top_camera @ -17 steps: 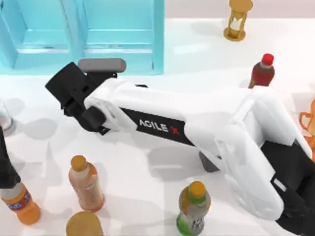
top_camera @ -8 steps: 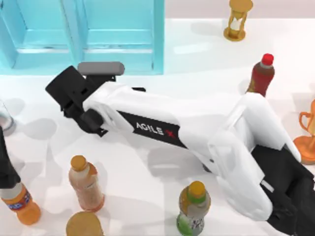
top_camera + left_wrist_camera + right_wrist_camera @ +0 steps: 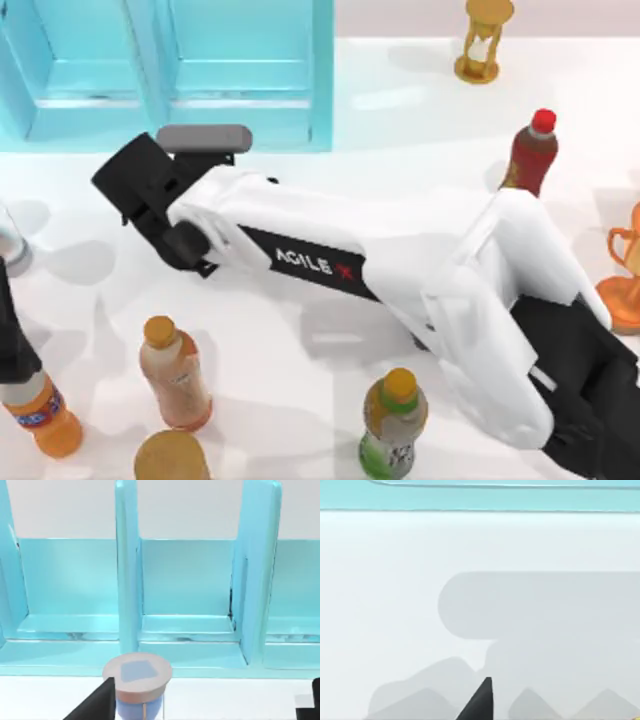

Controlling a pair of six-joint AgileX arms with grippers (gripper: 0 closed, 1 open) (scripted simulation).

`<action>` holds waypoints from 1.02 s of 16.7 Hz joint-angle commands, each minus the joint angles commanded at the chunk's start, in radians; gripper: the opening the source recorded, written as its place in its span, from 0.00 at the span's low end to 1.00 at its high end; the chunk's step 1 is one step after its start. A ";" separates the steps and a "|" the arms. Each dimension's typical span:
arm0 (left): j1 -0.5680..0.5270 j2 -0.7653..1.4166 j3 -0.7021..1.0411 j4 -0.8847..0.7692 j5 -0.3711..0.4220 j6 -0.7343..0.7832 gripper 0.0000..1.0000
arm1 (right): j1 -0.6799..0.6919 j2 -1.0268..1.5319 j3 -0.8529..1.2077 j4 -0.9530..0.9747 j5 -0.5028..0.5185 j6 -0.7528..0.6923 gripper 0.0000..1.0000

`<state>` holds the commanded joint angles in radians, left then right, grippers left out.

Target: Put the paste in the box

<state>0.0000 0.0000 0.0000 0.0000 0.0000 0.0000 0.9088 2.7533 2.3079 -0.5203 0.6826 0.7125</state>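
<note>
Since one second ago, the right arm's rear section has swung aside, uncovering an orange trophy [image 3: 622, 285], while the right gripper [image 3: 145, 190] has barely shifted. It hangs over the bare table [image 3: 380, 605], with the box [image 3: 322, 80] just beyond it. Whether this pincer is apart or together cannot be told, nor where the paste lies. The left gripper [image 3: 205, 707] is parked, spread apart, facing the box across a lidded cup [image 3: 137, 677].
</note>
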 joint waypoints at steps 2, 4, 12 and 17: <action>0.000 0.000 0.000 0.000 0.000 0.000 1.00 | 0.000 0.000 0.000 0.000 0.000 0.000 0.32; 0.000 0.000 0.000 0.000 0.000 0.000 1.00 | 0.000 0.000 0.000 0.000 0.000 0.000 0.17; 0.000 0.000 0.000 0.000 0.000 0.000 1.00 | 0.000 0.000 0.000 0.000 0.000 0.000 0.00; 0.000 0.000 0.000 0.000 0.000 0.000 1.00 | -0.001 0.002 0.014 -0.016 0.000 0.000 0.00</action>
<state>0.0000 0.0000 0.0000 0.0000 0.0000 0.0000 0.9075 2.7556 2.3223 -0.5367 0.6829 0.7123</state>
